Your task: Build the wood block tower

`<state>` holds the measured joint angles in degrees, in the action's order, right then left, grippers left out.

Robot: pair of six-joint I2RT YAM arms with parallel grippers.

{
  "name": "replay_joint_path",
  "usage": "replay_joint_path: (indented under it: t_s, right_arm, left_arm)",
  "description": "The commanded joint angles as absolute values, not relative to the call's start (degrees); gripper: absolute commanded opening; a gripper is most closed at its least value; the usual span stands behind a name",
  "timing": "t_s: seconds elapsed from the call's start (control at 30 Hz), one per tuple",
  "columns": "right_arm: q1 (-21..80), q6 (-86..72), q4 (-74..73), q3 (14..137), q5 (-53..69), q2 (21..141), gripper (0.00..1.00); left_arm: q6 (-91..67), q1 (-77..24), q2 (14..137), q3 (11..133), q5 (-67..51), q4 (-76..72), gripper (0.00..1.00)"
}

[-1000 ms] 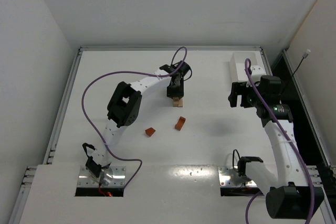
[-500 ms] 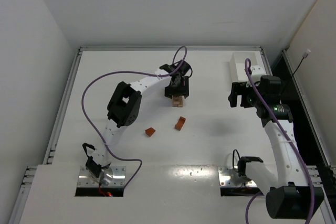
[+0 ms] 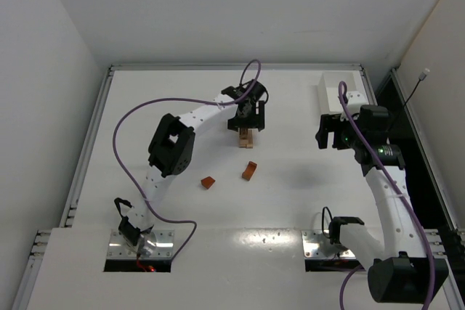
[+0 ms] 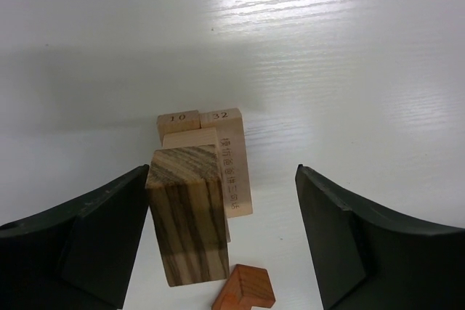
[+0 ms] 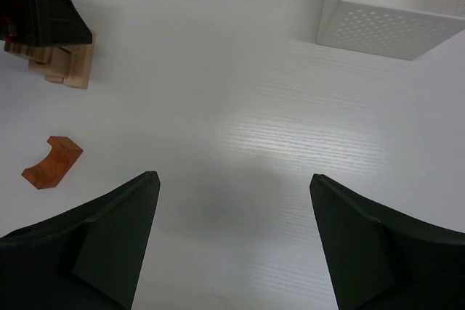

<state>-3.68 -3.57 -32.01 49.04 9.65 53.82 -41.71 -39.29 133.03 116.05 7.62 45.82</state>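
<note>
At the middle of the white tabletop (image 3: 145, 107), the left end effector (image 4: 221, 170) stands open around the narrow light-tan wood block tower (image 4: 218, 157), one finger (image 4: 94, 230) touching or just beside its striped top block (image 4: 185, 215). Any sideways drag while lifting away could topple it. The right end effector (image 5: 232, 178) gapes empty.

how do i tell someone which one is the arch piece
On the white table, find the wood block tower under the left hand. Two reddish-brown pieces lie loose on its near side; the arch piece is the one closer to the tower, with a curved notch, unlike the smaller plain block.
</note>
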Motion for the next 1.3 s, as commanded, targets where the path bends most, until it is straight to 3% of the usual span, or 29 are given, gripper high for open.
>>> replay_joint_path:
  t_s: [0.0, 0.3, 0.53, 0.73, 0.83, 1.0, 1.1, 1.27]
  right_arm:
    - [-4.0, -4.4, -29.0, 48.3, 11.7, 52.9, 0.82]
    - [-3.4, -4.9, -27.3, 47.1, 12.2, 52.9, 0.82]
    - [-1.6, 0.3, -27.6, 48.0, 18.6, 54.2, 0.78]
    - [10.4, 13.7, -35.1, 52.6, 28.7, 59.6, 0.77]
    - [18.4, 27.3, -40.9, 56.6, 31.0, 63.4, 0.72]
    - [29.3, 38.1, -41.8, 58.5, 33.7, 68.5, 0.48]
    - [34.9, 37.2, -38.2, 58.5, 34.3, 71.1, 0.43]
    - [40.9, 30.2, -30.3, 56.9, 32.1, 80.4, 0.43]
  left_arm:
    - [-40.9, -40.4, 126.7, 118.7, 12.0, 46.2, 0.78]
    - [-37.9, -40.4, 119.4, 118.2, 16.0, 45.2, 0.80]
    - [-33.0, -39.3, 108.1, 116.6, 17.8, 43.9, 1.00]
    - [-28.4, -29.0, 99.8, 107.9, 15.8, 42.3, 1.00]
    - [-27.2, -20.3, 97.0, 102.5, 11.8, 43.0, 1.00]
    - [-25.8, -11.5, 93.7, 94.4, 7.5, 43.6, 1.00]
    - [-26.7, -8.7, 90.8, 92.0, 8.7, 43.6, 1.00]
    - [-27.3, -5.4, 88.2, 87.5, 9.8, 43.1, 1.00]
